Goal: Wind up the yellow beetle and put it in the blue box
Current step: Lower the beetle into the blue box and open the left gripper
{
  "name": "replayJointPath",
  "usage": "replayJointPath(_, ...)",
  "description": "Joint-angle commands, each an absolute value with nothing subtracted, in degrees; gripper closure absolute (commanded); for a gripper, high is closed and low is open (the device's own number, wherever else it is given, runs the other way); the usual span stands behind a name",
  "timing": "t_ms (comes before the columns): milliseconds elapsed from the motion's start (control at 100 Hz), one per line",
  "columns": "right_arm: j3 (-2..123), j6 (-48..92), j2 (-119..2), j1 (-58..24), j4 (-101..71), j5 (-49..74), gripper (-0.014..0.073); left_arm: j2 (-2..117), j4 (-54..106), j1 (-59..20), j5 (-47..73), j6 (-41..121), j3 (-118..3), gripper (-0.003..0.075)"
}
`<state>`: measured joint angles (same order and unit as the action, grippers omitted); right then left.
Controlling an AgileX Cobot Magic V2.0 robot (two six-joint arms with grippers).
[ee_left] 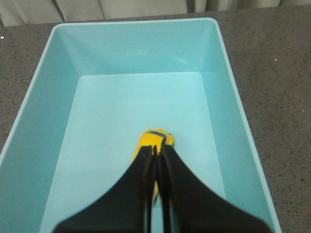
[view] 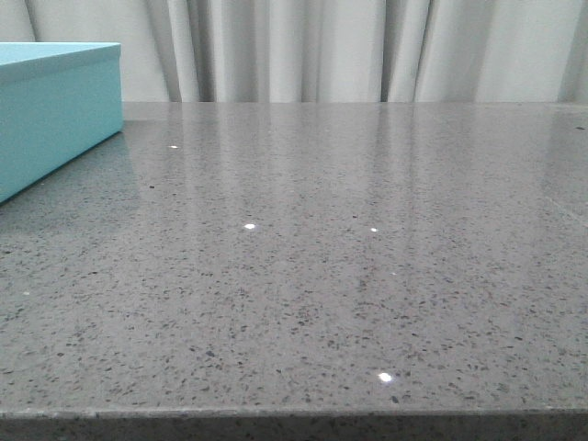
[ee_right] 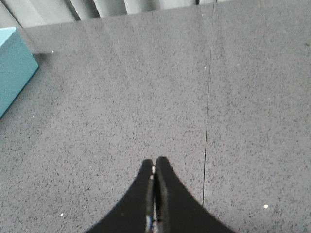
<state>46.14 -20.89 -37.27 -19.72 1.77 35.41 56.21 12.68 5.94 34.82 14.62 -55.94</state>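
Our left claw (ee_left: 157,151), nearly shut, hovers over the car (ee_left: 154,140) inside the box (ee_left: 233,87); we should lift straight clear.

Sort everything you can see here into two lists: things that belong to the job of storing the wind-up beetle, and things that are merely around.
Belongs to the job:
- yellow beetle, inside the box, under the left gripper
- blue box, open-topped

Merely around:
- grey speckled table
- pale curtain behind it
- right gripper, fingers shut, holding nothing, above bare table
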Motion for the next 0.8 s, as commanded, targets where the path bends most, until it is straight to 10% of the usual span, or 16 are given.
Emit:
replayJointPath(0,45.02,-20.13,-35.0,-19.7,3.88,27.08,0.0657,51.69,15.34,6.16,27.32,14.68,-53.39,0.0741)
replayJointPath(790,23.87,-20.13,-20.78,-19.65,9.01,8.73,0.0657,16.61,15.34,6.16,20.13,14.68,-26.82,0.0741)
